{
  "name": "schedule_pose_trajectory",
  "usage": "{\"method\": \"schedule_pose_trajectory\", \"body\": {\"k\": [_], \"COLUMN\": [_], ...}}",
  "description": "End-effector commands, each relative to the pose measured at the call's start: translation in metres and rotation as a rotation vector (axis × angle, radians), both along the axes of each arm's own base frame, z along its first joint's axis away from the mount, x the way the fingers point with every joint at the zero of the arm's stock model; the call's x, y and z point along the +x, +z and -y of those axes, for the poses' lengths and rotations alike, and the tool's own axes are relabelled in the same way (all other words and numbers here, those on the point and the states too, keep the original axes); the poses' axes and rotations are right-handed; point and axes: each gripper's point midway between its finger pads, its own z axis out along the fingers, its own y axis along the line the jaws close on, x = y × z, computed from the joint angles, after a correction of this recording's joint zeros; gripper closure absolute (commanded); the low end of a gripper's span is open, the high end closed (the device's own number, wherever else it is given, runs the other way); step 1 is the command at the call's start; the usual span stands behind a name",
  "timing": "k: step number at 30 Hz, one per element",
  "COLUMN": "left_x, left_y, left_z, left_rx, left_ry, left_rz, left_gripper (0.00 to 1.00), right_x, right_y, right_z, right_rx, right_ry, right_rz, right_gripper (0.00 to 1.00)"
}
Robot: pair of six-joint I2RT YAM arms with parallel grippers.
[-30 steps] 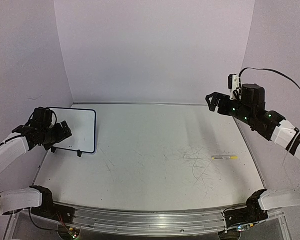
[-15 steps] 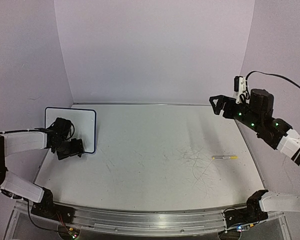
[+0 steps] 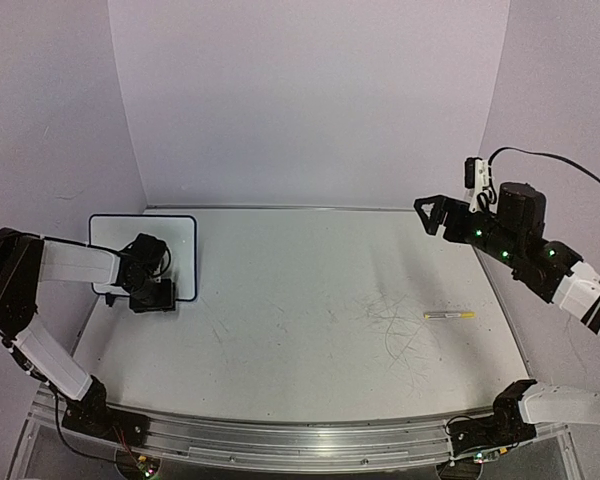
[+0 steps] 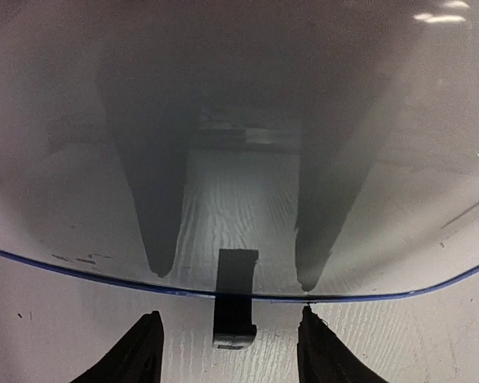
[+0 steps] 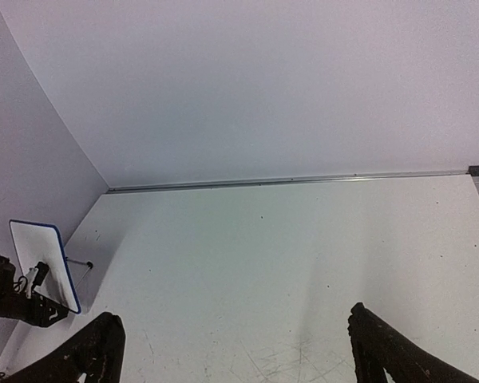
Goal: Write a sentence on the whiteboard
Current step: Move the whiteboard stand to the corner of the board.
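- From the top external camera, you are seeing the whiteboard standing at the desk's left edge, close to the far-left corner.
- The left gripper is sitting low at the board's near edge, by its right-hand corner.
- The right gripper is hanging above the desk's far-right area, well apart from the board, jaws spread wide and holding nothing.
- A yellow-ended marker is lying flat near the right edge, just beside a patch of grey scribble scratches.
- From the left wrist camera, you are facing the whiteboard from very near, its blue frame running across the view.
- The left gripper is standing partly open, its fingers straddling one black foot with a gap on each side, gripping nothing.
- From the right wrist camera, you are looking across the desk between the right gripper's wide-apart, unloaded fingers.
- The whiteboard is showing at the left edge, upright, with the left gripper just below it.
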Motion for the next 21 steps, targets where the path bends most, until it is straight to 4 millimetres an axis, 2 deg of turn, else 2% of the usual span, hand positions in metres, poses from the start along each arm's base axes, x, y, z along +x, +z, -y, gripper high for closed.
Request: {"method": "schedule_pose_trajectory", "body": {"k": [1, 8, 13, 17, 21], "left_x": [0.014, 0.014, 0.015, 0.015, 0.011], "left_y": [0.002, 0.005, 0.01, 0.009, 0.008], "left_z": [0.008, 0.021, 0.038, 0.054, 0.086], "left_rx": [0.032, 0.023, 0.005, 0.0, -0.014], "left_ry": [-0.055, -0.095, -0.119, -0.138, -0.163], "left_rz": [0.036, 0.063, 0.09, 0.095, 0.104], "left_gripper": [0.47, 0.71, 0.83, 0.91, 0.94], "right_x": [-0.004, -0.002, 0.0, -0.001, -0.001], "right_y": [0.011, 0.006, 0.0, -0.003, -0.007], "right_z": [-0.002, -0.005, -0.01, -0.011, -0.011], "right_rx": [0.046, 0.058, 0.071, 0.076, 0.076], "right_ry": [0.016, 0.018, 0.035, 0.041, 0.038], "right_rz": [0.03, 0.009, -0.015, -0.024, -0.034], "right_gripper": [0.02, 0.02, 0.02, 0.02, 0.02]}}
